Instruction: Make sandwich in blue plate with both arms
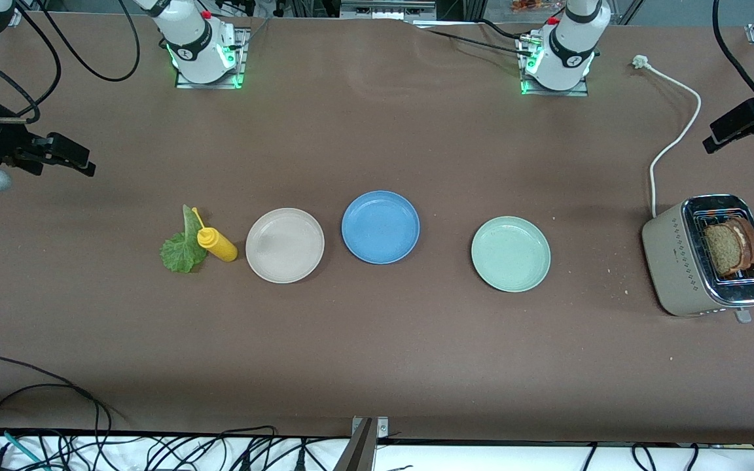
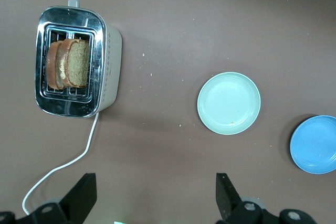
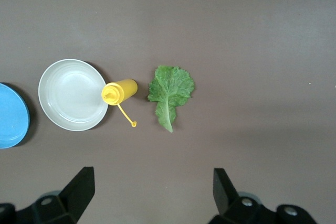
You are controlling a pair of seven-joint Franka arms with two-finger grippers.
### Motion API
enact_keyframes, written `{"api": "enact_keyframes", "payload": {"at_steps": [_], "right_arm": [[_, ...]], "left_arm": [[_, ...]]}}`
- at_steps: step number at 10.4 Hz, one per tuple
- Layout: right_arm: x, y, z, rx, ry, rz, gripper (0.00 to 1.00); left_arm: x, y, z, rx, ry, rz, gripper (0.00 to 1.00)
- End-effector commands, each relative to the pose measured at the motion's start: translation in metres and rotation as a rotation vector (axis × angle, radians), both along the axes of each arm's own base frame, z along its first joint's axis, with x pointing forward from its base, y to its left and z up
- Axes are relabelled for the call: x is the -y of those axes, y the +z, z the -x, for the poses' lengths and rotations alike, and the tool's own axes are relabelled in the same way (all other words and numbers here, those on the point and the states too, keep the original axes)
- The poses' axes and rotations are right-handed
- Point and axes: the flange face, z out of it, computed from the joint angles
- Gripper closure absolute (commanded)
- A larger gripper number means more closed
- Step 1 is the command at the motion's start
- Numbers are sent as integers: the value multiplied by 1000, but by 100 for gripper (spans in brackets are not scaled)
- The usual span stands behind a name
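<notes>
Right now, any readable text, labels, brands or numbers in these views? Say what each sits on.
No text can be read anywhere in these views.
Arm bases: each carries a small round dark mark on the white shell, too small to read.
Toaster: only a dotted diamond pattern on its side, no lettering.
Yellow squeeze bottle: plain, no label visible.
Blue plate, beige plate, mint-green plate: plain, unmarked.

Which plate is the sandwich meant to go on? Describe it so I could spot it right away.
Three round plates sit in a row across the middle of the brown table. The one you want is the blue plate, the middle of the three, between the beige plate and the pale mint-green plate. It is the only strongly coloured one and lies slightly farther from the front camera than its neighbours.
</notes>
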Motion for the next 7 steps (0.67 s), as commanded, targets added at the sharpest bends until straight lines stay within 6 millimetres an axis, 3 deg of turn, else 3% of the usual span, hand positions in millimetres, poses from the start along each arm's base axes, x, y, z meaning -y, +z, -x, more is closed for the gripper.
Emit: {"api": "enact_keyframes", "payload": {"at_steps": [1,5,7], "right_arm": [[-2,10,2,4,6,-6,0],[-12,12,1,20,20,18,0],[-8,12,1,17,20,15,0]], "left_arm": [[-4,7,1,6,-18,-5,0],[-4,6,0,5,-18,-4,0],[-4,6,0,6,-18,-4,0]]}}
